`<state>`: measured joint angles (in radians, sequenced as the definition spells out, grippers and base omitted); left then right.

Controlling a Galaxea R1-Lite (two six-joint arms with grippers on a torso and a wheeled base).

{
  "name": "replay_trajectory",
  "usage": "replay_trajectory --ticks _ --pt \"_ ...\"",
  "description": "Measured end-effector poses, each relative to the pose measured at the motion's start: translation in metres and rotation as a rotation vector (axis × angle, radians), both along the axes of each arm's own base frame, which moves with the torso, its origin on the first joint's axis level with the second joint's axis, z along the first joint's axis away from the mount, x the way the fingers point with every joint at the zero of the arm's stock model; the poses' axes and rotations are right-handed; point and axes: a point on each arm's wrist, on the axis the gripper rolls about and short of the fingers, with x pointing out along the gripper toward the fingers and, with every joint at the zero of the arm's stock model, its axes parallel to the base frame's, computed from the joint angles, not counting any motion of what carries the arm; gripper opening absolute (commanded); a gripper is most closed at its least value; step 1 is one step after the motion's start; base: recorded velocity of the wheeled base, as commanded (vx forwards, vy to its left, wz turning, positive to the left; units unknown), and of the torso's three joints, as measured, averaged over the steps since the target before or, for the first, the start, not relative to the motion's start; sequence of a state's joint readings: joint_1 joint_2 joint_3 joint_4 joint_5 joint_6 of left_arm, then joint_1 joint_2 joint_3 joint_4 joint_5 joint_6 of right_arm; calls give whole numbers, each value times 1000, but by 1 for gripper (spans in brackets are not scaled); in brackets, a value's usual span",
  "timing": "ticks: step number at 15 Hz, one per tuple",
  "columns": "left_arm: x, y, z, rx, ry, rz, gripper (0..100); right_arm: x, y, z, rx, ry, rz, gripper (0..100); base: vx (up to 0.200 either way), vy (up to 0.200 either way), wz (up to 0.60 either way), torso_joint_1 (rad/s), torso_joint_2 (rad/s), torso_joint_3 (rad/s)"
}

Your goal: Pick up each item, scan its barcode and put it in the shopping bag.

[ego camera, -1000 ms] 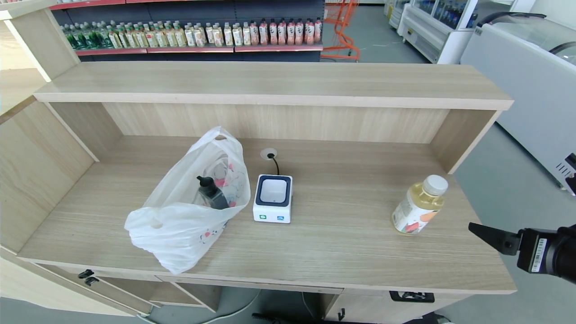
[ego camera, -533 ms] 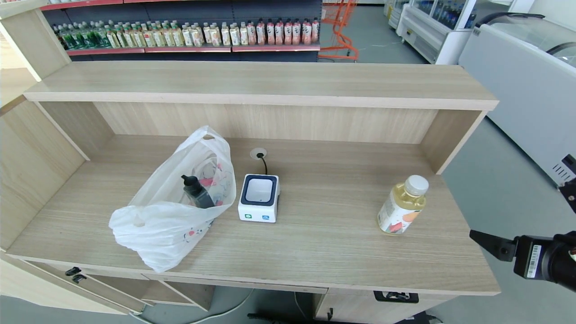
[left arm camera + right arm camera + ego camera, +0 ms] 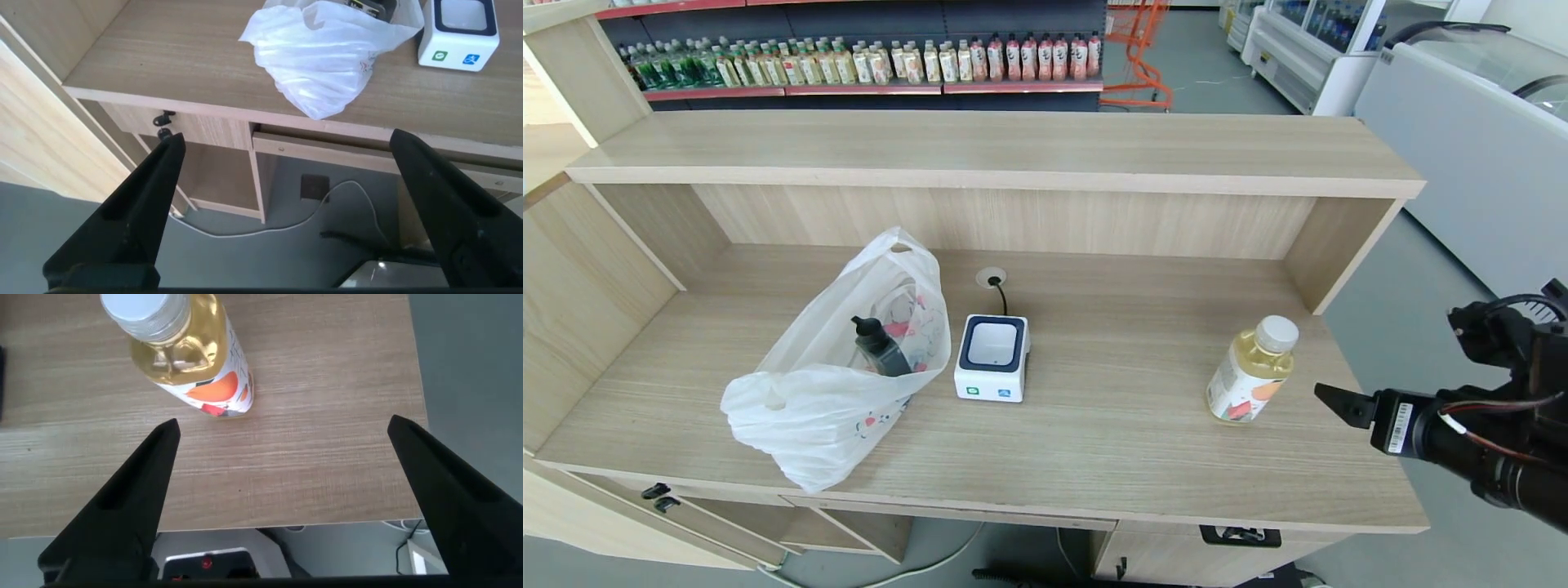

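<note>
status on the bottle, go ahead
Left gripper open, empty. Right gripper open, near bottle, not touching. It stands upright on counter. Nothing between them.

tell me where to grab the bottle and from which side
I'd grip the bottle on its labelled body, below the neck, coming level from the robot's right. It stands upright, round-sided, nothing close by, and the open right gripper sits on that side.

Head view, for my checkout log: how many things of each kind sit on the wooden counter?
White plastic shopping bag: 1
White box-shaped barcode scanner: 1
Bottles: 2 (clear plastic drink bottle with white cap, dark pump bottle inside the bag)
Total: 4
</note>
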<state>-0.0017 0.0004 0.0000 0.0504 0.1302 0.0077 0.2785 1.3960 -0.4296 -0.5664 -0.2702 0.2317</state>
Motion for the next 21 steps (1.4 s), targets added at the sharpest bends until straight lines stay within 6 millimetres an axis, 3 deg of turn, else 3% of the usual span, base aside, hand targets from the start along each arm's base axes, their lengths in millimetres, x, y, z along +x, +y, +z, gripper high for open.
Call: replay_trajectory --ticks 15,21 --pt "0 0 0 0 0 0 100 78 51 -50 -53 -102 109 100 0 0 0 0 0 0" --pt "0 0 0 0 0 0 100 107 77 -61 -79 -156 162 100 0 0 0 0 0 0"
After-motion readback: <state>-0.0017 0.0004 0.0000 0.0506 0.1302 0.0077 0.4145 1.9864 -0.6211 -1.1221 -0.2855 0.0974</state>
